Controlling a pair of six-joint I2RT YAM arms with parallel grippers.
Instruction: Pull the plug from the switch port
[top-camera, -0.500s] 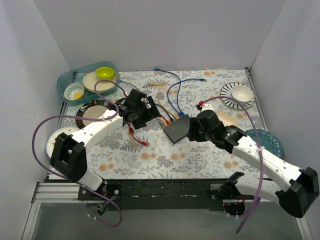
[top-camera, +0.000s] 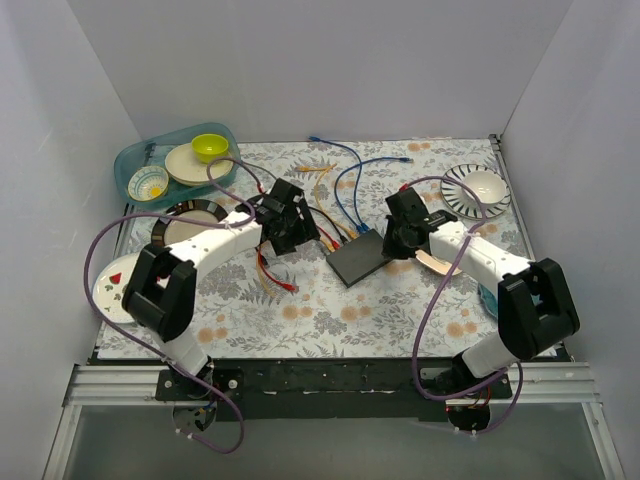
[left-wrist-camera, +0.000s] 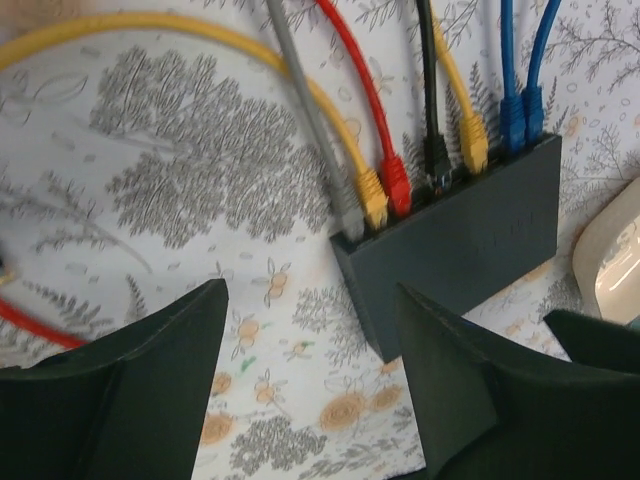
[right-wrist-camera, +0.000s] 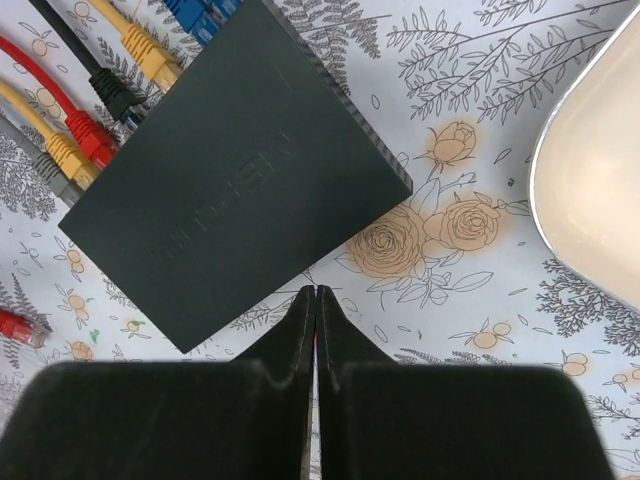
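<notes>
The switch (top-camera: 355, 262) is a flat black box lying on the flowered cloth, with its sockets facing the back left. In the left wrist view the switch (left-wrist-camera: 470, 230) holds a row of plugs: grey (left-wrist-camera: 345, 205), yellow (left-wrist-camera: 372, 195), red (left-wrist-camera: 396, 182), black (left-wrist-camera: 437, 160), yellow and two blue (left-wrist-camera: 512, 115). My left gripper (top-camera: 290, 235) hovers left of the cables; the left gripper (left-wrist-camera: 310, 295) is open with only cloth between its fingers. My right gripper (top-camera: 392, 245) sits at the switch's right end. Seen from its wrist, the right gripper (right-wrist-camera: 315, 292) is shut on nothing, its tips just off the switch (right-wrist-camera: 230, 170) edge.
A teal tub (top-camera: 135, 160) with bowls stands back left, with plates (top-camera: 185, 215) in front of it. A striped plate (top-camera: 455, 185) with a bowl is back right. A cream dish (right-wrist-camera: 600, 170) lies close right of the switch. A loose red plug (right-wrist-camera: 15, 325) and blue cables (top-camera: 350, 175) lie on the cloth.
The right gripper has shut and pulled back slightly from the switch, its arm now folded farther from the right wall. The left gripper has shifted a little right and narrowed.
</notes>
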